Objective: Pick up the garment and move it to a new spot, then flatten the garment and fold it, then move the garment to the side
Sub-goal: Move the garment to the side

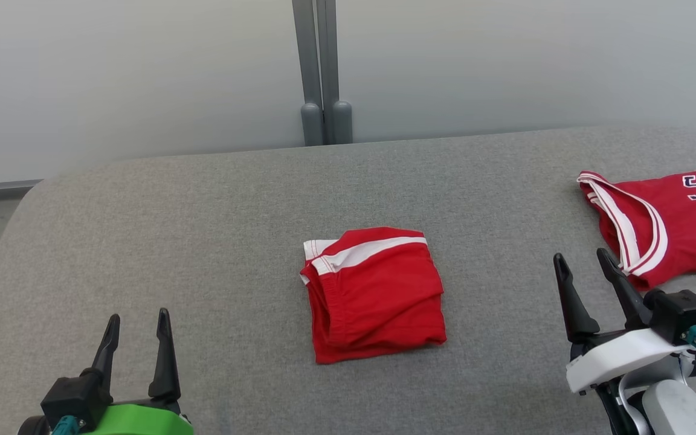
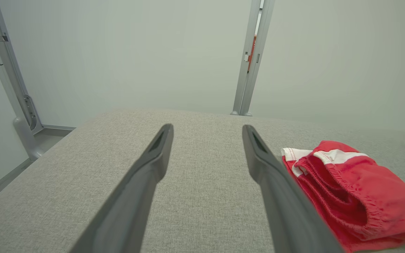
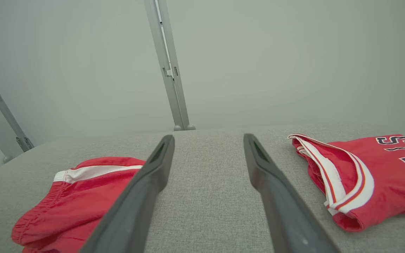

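Note:
A red garment (image 1: 375, 302), a pair of shorts with a white stripe, lies folded into a square at the middle of the grey padded table (image 1: 203, 241). My left gripper (image 1: 138, 314) hovers open at the near left, well to the left of it; in the left wrist view the shorts (image 2: 357, 189) lie just right of the open left gripper (image 2: 206, 127). My right gripper (image 1: 581, 254) stands open at the near right, between the shorts and a red jersey (image 1: 680, 229). In the right wrist view the shorts (image 3: 79, 196) are left of the open right gripper (image 3: 208, 136). Neither gripper touches cloth.
The red jersey (image 3: 381, 172), with white trim and dark lettering, lies at the table's right edge, close to my right fingers. A grey metal post (image 1: 322, 72) rises behind the table against a pale wall. The table's rounded left edge (image 1: 16, 217) drops off to the floor.

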### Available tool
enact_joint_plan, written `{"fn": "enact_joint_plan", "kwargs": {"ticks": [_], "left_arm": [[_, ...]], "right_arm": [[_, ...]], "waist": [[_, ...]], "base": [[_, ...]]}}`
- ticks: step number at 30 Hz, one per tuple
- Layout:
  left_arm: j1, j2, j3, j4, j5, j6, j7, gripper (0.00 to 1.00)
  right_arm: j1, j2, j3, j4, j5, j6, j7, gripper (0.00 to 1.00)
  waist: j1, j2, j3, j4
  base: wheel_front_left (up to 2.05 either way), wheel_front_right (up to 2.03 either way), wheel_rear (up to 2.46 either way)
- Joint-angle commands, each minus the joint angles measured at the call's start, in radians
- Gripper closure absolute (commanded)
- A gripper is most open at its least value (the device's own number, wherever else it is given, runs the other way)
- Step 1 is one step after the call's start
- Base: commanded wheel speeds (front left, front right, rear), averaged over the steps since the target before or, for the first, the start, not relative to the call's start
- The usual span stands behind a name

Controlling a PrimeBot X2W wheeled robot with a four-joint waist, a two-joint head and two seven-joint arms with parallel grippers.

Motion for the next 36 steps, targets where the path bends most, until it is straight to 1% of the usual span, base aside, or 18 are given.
{"fn": "enact_joint_plan", "kwargs": {"ticks": [1,6,13,16,23,26,29,31,36], "left_arm": [[-0.012,-0.004,0.004,0.005,0.012,-0.006,-0.004,0.00],[-0.024,-0.015,0.006,0.014,0.028,-0.016,-0.004,0.00],[-0.034,-0.024,0.005,0.026,0.034,-0.033,-0.004,0.00],[-0.037,-0.028,0.004,0.034,0.036,-0.036,-0.003,0.00],[-0.043,-0.033,-0.001,0.056,0.042,-0.042,-0.004,0.00],[-0.049,-0.035,-0.003,0.065,0.045,-0.045,-0.003,0.00],[-0.055,-0.036,-0.009,0.072,0.046,-0.049,-0.004,0.00],[-0.065,-0.036,-0.009,0.073,0.045,-0.051,-0.004,0.00],[-0.080,-0.033,-0.004,0.072,0.047,-0.055,-0.003,0.00]], "right_arm": [[0.002,0.000,0.002,0.008,-0.004,0.001,-0.002,0.00],[-0.016,-0.005,0.025,0.060,0.002,0.001,0.002,0.00],[-0.104,0.001,0.105,0.178,0.069,0.001,0.110,0.00],[-0.159,0.003,0.154,0.221,0.113,0.001,0.192,0.00],[-0.286,0.004,0.199,0.339,0.209,0.001,0.370,0.00],[-0.327,0.005,0.207,0.394,0.254,0.001,0.448,0.00],[-0.356,0.002,0.197,0.440,0.302,0.001,0.491,0.00],[-0.369,-0.011,0.189,0.486,0.321,0.001,0.523,0.00],[-0.395,0.011,0.168,0.587,0.425,0.001,0.616,0.00]], "waist": [[0.0000,0.0000,0.000,0.000],[0.0000,0.0000,0.003,0.000],[0.0000,0.0000,0.011,0.031],[0.0000,0.0000,0.013,0.058],[0.0000,0.0000,0.023,0.133],[0.0000,0.0000,0.030,0.169],[0.0000,0.0000,0.037,0.201],[0.0000,0.0000,0.048,0.223],[0.0000,0.0000,0.072,0.253]], "base": [[0.00,0.00,0.00],[0.00,0.00,0.00],[0.00,0.00,0.00],[0.00,0.00,0.00],[0.00,0.00,0.00],[0.00,0.00,0.00],[0.00,0.00,0.00],[0.00,0.00,0.00],[0.00,0.00,0.00]]}}
